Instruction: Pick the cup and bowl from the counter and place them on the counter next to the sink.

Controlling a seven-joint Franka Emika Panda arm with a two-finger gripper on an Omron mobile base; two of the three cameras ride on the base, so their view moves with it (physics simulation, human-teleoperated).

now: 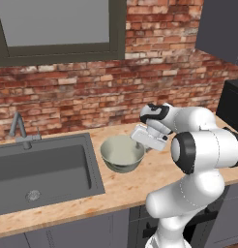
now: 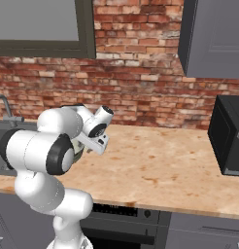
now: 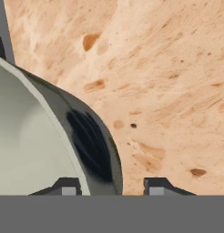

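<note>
We see the wide round pale grey-green bowl [image 1: 122, 154] with its smooth off-white inside standing on the light tan wood-grain tabletop [image 1: 155, 179], close beside the right edge of the dark grey recessed sink [image 1: 43, 169]. Our two-finger gripper [image 3: 113, 186] has its dark fingers [image 3: 155, 185] open around the bowl's rim, one inside the wall and one outside (clearest in the hand view). The bent grey metal tap [image 1: 19, 128] stands at the sink's back edge, before the red brick wall [image 1: 92, 92].
</note>
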